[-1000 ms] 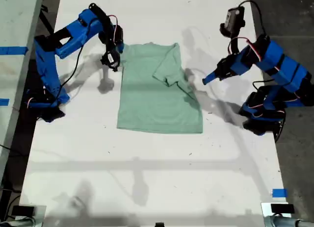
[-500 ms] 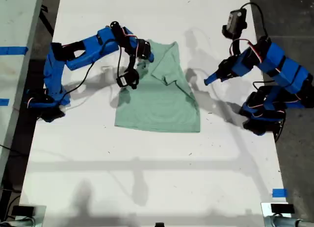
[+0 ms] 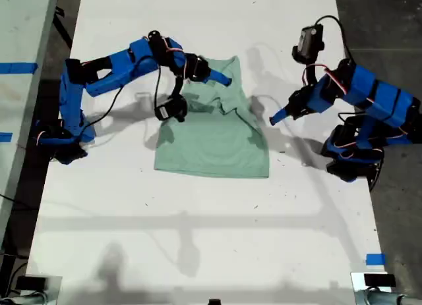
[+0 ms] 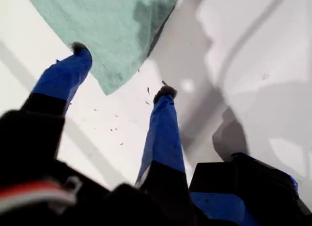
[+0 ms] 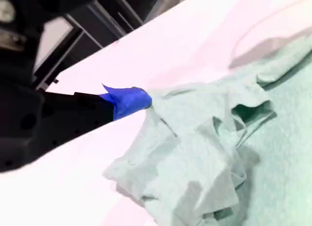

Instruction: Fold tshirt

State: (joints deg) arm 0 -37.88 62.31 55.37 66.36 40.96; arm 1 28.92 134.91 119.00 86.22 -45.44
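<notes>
So the tshirt (image 3: 211, 143) lay on the white table (image 3: 198, 239), a bit above the middle of the exterior view. Its lower part was flat. The top was bunched up, with the sleeve on the exterior view's right folded in over the body.

My second gripper (image 3: 221, 79) reached in from the exterior view's left and sat right over that bunched top edge. In the second wrist view, only one blue finger (image 5: 127, 100) showed, with its tip right by the crumpled cloth (image 5: 195, 157). The other finger was out of sight, so honestly I couldn't tell whether it was pinching the fabric.

My first gripper (image 3: 278, 116) was on the exterior view's right, just beside the shirt's edge and not touching it. The first wrist view looked straight down between its two blue fingers (image 4: 163, 133), which were spread wide apart with a corner of the shirt and bare table between them. More of the shirt (image 4: 107, 26) lay just past the tips, and one fingertip lined up with the cloth's edge.

Both arms threw soft shadows across the table.
</notes>
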